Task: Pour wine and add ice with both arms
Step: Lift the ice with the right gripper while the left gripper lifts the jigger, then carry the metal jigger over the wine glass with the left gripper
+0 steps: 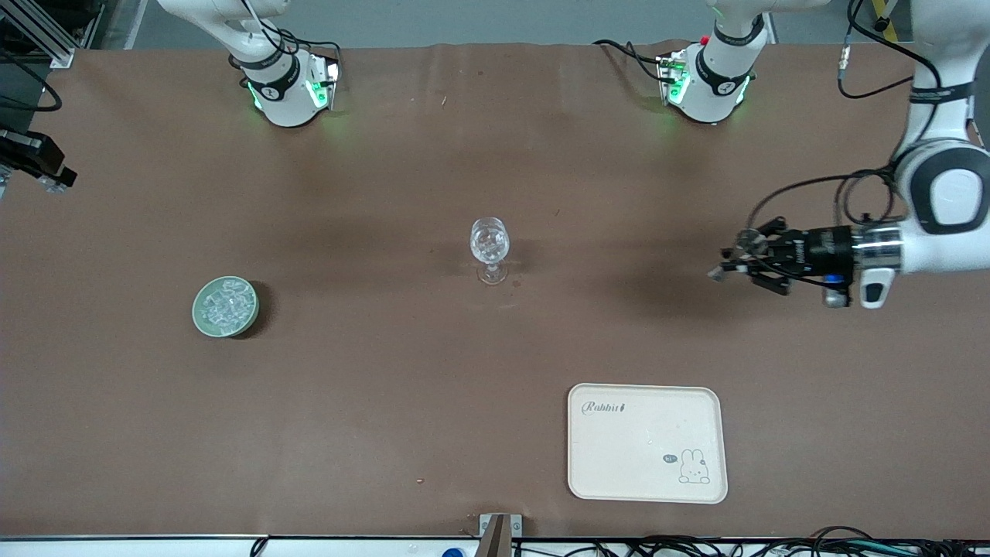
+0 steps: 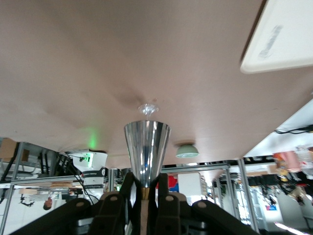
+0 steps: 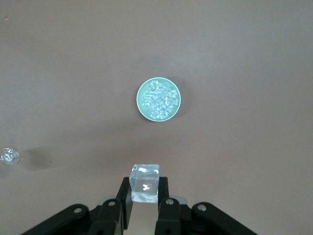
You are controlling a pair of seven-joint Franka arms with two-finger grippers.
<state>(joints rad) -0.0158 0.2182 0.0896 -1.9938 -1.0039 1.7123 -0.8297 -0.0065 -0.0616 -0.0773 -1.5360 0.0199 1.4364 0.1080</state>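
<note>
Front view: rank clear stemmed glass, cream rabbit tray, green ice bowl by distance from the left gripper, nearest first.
From the left gripper, over the table's left-arm end:
1. Cream rectangular rabbit tray, nearer the camera.
2. Clear stemmed glass, mid-table.
3. Round green bowl of clear ice chunks, right arm's end.

The left tool (image 2: 146,193) shows as black fingers (image 2: 164,196) closed on the narrow end of a shiny metal cone (image 2: 146,152), whose wider rim points away from the wrist. Past the cone's rim, a small clear stemmed glass (image 2: 148,108) stands on the brown bench (image 2: 98,63), casting a faint shadow. Farther off, a pale green bowl (image 2: 187,151) sits near the bench's edge. A corner of a cream tray (image 2: 279,39) with faint lettering lies on the bench. A white robot base (image 2: 90,164) with a green light stands at the bench's edge, with metal framing and room clutter around it.
</note>
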